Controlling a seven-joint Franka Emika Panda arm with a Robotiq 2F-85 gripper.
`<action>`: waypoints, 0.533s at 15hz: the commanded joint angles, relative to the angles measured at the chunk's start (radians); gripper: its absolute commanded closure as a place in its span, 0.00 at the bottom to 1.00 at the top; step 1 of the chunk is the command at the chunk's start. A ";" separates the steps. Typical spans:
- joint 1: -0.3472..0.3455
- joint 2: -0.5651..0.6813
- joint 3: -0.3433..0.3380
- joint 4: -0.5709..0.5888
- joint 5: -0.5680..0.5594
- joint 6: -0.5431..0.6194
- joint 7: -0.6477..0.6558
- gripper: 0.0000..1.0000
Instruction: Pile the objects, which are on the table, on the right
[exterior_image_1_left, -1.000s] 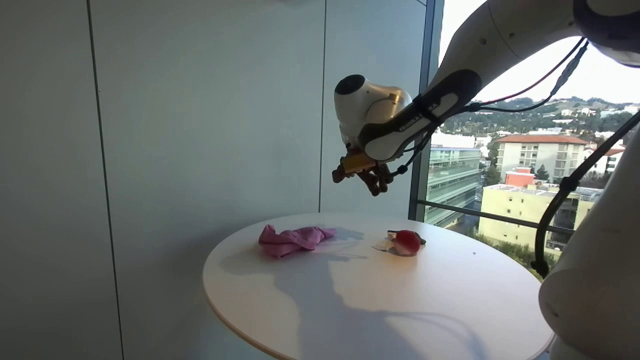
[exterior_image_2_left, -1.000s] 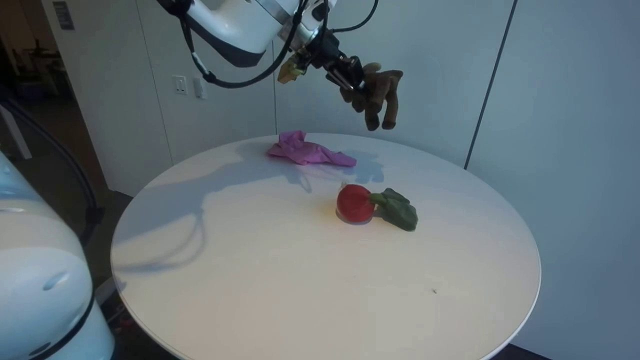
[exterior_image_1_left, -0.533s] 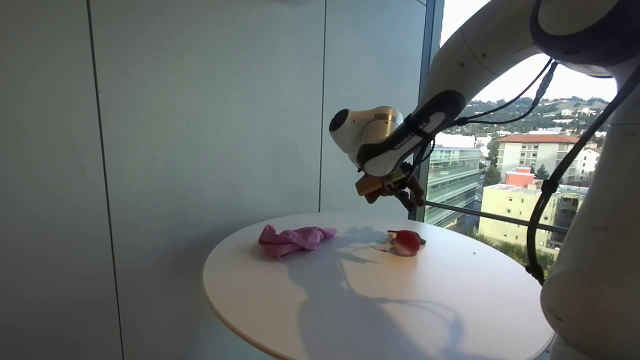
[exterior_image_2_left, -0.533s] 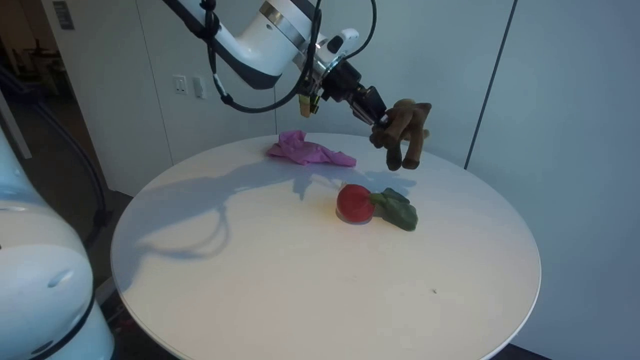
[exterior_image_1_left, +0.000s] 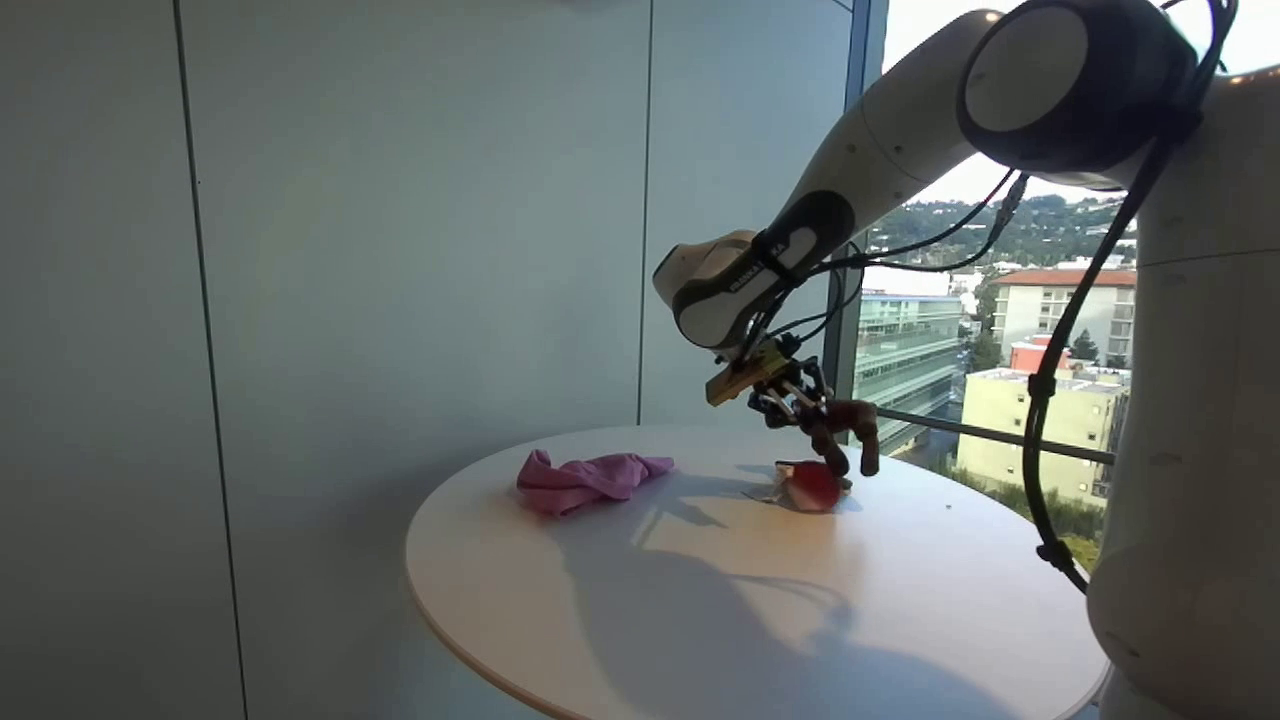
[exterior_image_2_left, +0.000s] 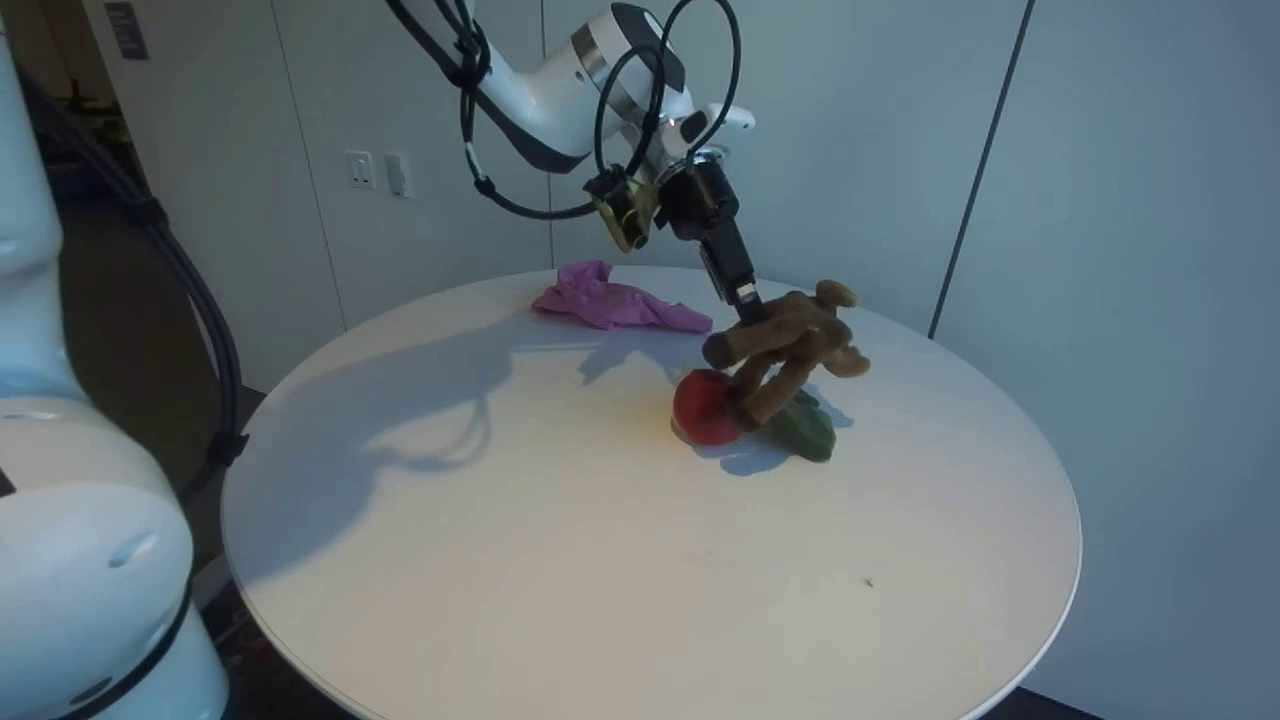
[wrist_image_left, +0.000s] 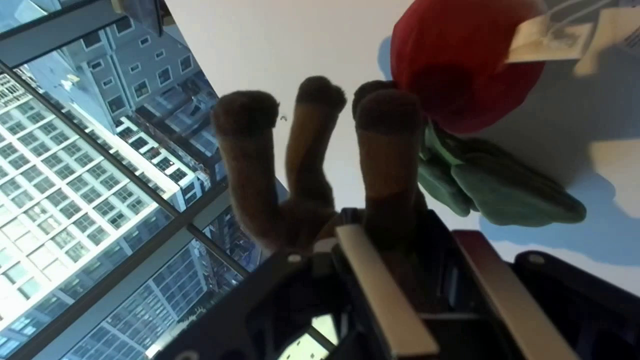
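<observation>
A brown plush animal (exterior_image_2_left: 800, 335) is held tilted in my gripper (exterior_image_2_left: 752, 305), with several legs hanging down. In the wrist view, the plush animal (wrist_image_left: 250, 170) is between the finger pads of the gripper (wrist_image_left: 395, 225). A red plush radish with green leaves (exterior_image_2_left: 705, 408) lies on the table just below the toy; it also shows in an exterior view (exterior_image_1_left: 810, 490) and in the wrist view (wrist_image_left: 465, 60). One toy leg overlaps the radish; I cannot tell whether they touch. A crumpled pink cloth (exterior_image_2_left: 622, 305) lies farther back on the table, out of the wrist view.
The round white table (exterior_image_2_left: 600, 560) has a curved edge all round. A wall stands behind it, and a large window (exterior_image_1_left: 1040, 400) is beside it. White paper tags (wrist_image_left: 550, 42) hang from the radish. Cables (exterior_image_1_left: 1040, 400) run along the arm.
The arm has lowered and moved away from above the cloth to the radish, carrying the plush animal. The gripper has tilted more downward. The radish and cloth have not moved.
</observation>
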 joint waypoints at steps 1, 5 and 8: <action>0.034 0.057 -0.022 0.103 0.080 -0.088 0.014 0.35; 0.069 -0.020 -0.007 0.078 0.037 0.112 0.016 0.05; 0.096 -0.081 0.008 0.092 0.099 0.191 -0.019 0.00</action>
